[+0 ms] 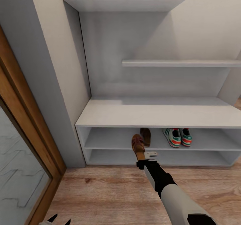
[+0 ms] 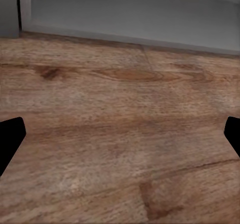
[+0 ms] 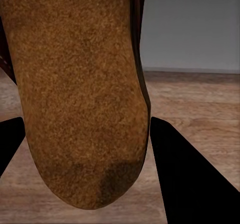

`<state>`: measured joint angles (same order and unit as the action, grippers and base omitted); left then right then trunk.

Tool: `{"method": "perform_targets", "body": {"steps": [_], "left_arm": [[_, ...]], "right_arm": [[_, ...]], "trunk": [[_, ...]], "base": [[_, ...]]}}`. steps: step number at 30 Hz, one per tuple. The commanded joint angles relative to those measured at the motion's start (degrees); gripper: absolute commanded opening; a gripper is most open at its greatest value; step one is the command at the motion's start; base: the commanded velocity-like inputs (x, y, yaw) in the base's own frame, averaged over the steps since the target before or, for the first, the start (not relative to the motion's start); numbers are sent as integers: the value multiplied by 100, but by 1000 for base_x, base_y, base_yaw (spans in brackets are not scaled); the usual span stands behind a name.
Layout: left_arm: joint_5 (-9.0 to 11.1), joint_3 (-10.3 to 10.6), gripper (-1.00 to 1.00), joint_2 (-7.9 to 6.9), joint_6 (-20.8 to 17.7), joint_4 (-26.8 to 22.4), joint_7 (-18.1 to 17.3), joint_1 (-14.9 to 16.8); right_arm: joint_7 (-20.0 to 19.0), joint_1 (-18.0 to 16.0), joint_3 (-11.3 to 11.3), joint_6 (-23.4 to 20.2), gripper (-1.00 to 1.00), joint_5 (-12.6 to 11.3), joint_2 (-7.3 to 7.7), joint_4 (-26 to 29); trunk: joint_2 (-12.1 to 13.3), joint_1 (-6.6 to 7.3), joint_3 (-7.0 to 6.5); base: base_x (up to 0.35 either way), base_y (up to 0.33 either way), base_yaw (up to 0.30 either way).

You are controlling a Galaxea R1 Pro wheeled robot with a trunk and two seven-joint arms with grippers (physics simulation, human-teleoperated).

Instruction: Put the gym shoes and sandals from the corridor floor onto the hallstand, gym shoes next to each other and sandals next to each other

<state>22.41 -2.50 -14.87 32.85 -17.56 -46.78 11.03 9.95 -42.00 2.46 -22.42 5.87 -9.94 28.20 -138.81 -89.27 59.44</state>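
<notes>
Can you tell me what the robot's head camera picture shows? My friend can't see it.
The right end effector holds a brown sandal at the hallstand. On its upper open shelf sit the other sandal and two gym shoes, side by side.

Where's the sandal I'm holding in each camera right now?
Head view: the held sandal sits lower centre, in the right pincer, before the hallstand.
Left wrist view: not in it.
Right wrist view: its tan sole spans upper left to centre.
Shared landmark: the wood-plank corridor floor.
</notes>
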Motion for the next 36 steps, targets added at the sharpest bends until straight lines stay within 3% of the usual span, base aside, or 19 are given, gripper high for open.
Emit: {"method": "perform_targets", "body": {"steps": [1,36], "left_arm": [[18,-26,100,1,-6,7,-51,4],[18,-22,100,3,1,8,-59,4]], "right_arm": [[-8,-1,26,-35,-100,46,-6,10],[7,-1,35,-30,-100,62,-6,19]], "trunk": [[-2,1,5],[-2,1,5]], "base": [[24,11,0],[106,14,0]]}}
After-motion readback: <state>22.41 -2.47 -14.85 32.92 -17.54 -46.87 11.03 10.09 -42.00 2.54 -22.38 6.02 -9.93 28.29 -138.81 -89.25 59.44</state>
